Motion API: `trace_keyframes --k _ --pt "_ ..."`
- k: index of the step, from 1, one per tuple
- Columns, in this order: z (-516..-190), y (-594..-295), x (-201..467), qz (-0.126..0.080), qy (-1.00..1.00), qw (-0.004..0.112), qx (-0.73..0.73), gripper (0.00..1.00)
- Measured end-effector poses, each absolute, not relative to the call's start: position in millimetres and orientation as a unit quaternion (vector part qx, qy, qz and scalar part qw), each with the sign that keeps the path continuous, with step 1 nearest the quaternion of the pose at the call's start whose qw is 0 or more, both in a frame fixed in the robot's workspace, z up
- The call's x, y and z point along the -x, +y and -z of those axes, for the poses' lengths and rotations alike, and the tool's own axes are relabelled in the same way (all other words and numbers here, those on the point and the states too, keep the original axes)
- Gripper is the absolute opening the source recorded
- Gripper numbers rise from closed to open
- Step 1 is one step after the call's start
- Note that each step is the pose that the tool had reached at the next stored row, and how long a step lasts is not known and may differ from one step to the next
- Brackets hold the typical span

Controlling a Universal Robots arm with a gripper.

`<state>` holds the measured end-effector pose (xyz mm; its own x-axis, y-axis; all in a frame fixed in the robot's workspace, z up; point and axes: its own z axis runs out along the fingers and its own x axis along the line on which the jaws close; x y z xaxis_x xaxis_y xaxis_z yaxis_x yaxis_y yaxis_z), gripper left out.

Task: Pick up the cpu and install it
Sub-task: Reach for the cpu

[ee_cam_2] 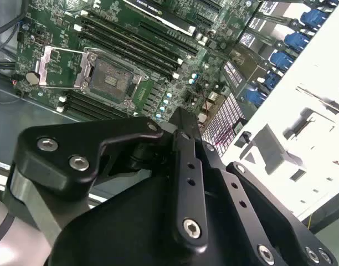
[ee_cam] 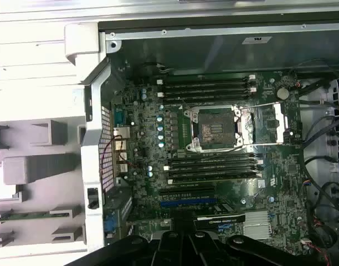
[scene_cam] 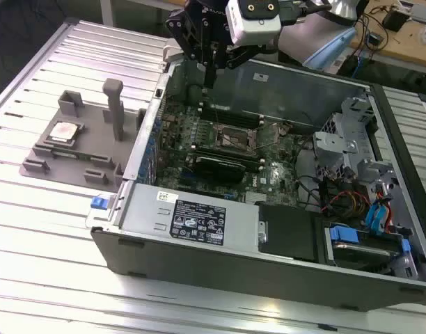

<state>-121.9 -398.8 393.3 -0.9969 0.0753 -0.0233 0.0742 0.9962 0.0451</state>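
Observation:
The cpu (scene_cam: 63, 132), a small silver square, lies in a pocket of the grey fixture tray (scene_cam: 39, 167) at the exterior view's left, outside the open computer case (scene_cam: 129, 243). My gripper (scene_cam: 210, 83) hangs above the case's far left corner, well away from the cpu, shut with nothing in it. Its black fingers (ee_cam: 185, 238) show in both wrist views (ee_cam_2: 181, 119). On the green motherboard the dark square socket (scene_cam: 234, 139) stands bare, its metal load plate (ee_cam: 275, 119) flipped open beside it. The socket (ee_cam: 216, 128) lies some way below the gripper in both wrist views (ee_cam_2: 111, 75).
Black memory slots (ee_cam: 205, 88) flank the socket. A long black card (scene_cam: 216, 167) lies in front of it. A metal drive cage (scene_cam: 352, 139) and cables fill the case's right side. A grey post (scene_cam: 114, 108) rises from the fixture tray. All rests on a slatted metal table (scene_cam: 46, 264).

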Motion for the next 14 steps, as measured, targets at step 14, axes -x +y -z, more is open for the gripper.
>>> trace_keyframes --k 14 --pt "-393.3 -398.9 121.9 -0.022 0.999 0.012 -0.037 0.11"
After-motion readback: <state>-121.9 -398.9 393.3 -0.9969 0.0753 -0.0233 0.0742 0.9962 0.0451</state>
